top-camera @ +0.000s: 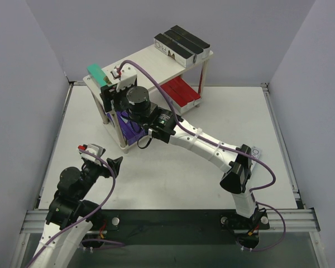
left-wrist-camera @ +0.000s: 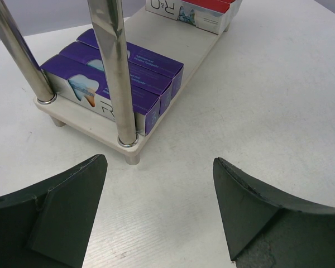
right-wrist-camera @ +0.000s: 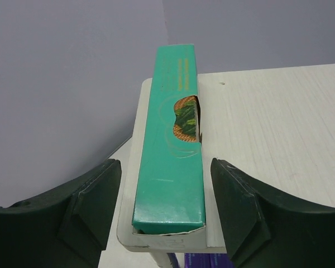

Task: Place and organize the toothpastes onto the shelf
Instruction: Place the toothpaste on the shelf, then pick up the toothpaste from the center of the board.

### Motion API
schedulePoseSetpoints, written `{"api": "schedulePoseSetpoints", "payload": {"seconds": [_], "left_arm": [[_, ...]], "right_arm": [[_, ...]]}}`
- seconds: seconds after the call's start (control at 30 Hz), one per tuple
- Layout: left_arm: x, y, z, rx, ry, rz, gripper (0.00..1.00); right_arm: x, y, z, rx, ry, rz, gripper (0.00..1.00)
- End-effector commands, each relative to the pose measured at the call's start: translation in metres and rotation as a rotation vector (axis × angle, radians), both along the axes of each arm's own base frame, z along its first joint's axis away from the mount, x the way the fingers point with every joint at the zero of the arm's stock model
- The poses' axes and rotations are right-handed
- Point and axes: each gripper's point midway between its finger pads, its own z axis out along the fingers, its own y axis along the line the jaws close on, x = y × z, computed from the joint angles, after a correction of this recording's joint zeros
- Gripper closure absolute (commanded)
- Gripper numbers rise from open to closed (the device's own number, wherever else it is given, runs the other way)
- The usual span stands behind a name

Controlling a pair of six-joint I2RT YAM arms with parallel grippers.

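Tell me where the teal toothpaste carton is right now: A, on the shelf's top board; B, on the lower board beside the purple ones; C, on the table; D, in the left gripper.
A: the teal toothpaste carton lies flat along one edge of the shelf's top board, reaching its corner.

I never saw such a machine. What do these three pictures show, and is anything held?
A robot with two arms is bolted to a white table. One picture looks down from above. The other two come from a camera on each wrist, so the dark shapes below are its fingers. On the table stands a two-level wooden shelf. On top lie black toothpaste cartons, below red cartons and purple cartons. The right gripper is open around a teal carton lying at the top board's edge, without touching it. The left gripper is open and empty.
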Motion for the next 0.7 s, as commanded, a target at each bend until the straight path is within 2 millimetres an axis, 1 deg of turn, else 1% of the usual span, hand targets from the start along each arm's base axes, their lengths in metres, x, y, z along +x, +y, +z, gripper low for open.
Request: {"api": "schedulePoseSetpoints", "payload": {"seconds": [0.0,0.03,0.07,0.13,0.17,0.23,0.27,0.3,0.33,0.37,0.4,0.43,0.47,0.5,0.53,0.57,0.6,0.63,0.67], "left_arm": [[0.001,-0.003,0.015,-0.017,-0.062,-0.015,0.12],[0.001,-0.003,0.016,-0.018,-0.063,-0.016,0.12],[0.001,-0.003,0.015,-0.017,-0.062,-0.016,0.12],[0.001,-0.003,0.017,-0.020,-0.065,-0.016,0.12],[0.001,-0.003,0.017,-0.020,-0.067,-0.015,0.12],[0.000,-0.003,0.018,-0.023,-0.074,-0.016,0.12],[0.000,-0.002,0.018,-0.023,-0.074,-0.015,0.12],[0.000,-0.002,0.019,-0.025,-0.078,-0.013,0.12],[-0.001,-0.002,0.019,-0.026,-0.083,-0.013,0.12],[-0.001,-0.002,0.020,-0.027,-0.086,-0.015,0.12],[-0.002,-0.001,0.023,-0.031,-0.097,-0.013,0.12],[-0.002,-0.001,0.024,-0.034,-0.103,-0.013,0.12],[-0.003,-0.001,0.025,-0.036,-0.110,-0.013,0.12],[-0.004,0.000,0.027,-0.040,-0.115,-0.008,0.12],[-0.004,0.000,0.027,-0.041,-0.118,-0.010,0.12],[-0.005,0.001,0.028,-0.042,-0.122,-0.008,0.12],[-0.005,0.002,0.029,-0.044,-0.127,-0.004,0.12],[-0.005,0.002,0.029,-0.044,-0.127,-0.004,0.12],[-0.006,0.003,0.031,-0.047,-0.135,-0.001,0.12]], "right_arm": [[-0.011,-0.005,0.033,0.061,-0.045,0.009,0.32],[-0.013,-0.006,0.037,0.064,-0.052,0.016,0.30],[-0.015,-0.011,0.047,0.075,-0.063,0.016,0.27],[-0.020,-0.016,0.057,0.080,-0.078,0.030,0.26],[-0.024,-0.023,0.068,0.092,-0.090,0.034,0.25],[-0.030,-0.033,0.078,0.086,-0.113,0.038,0.24],[-0.034,-0.046,0.087,0.088,-0.124,0.031,0.23],[-0.035,-0.054,0.084,0.067,-0.116,0.020,0.23],[-0.032,-0.067,0.084,0.062,-0.111,-0.013,0.22],[-0.038,-0.089,0.099,0.085,-0.120,-0.030,0.21],[-0.036,-0.097,0.073,0.029,-0.087,-0.051,0.21],[-0.030,-0.117,0.069,0.022,-0.072,-0.114,0.21],[-0.035,-0.142,0.077,0.035,-0.074,-0.145,0.21],[-0.033,-0.156,0.050,-0.033,-0.034,-0.183,0.21],[-0.029,-0.174,0.038,-0.045,-0.001,-0.229,0.21],[-0.032,-0.204,0.043,-0.029,0.010,-0.290,0.20],[-0.033,-0.221,0.006,-0.110,0.076,-0.325,0.20],[-0.035,-0.237,-0.004,-0.116,0.105,-0.359,0.19],[-0.036,-0.269,-0.002,-0.060,0.135,-0.436,0.19]]}}
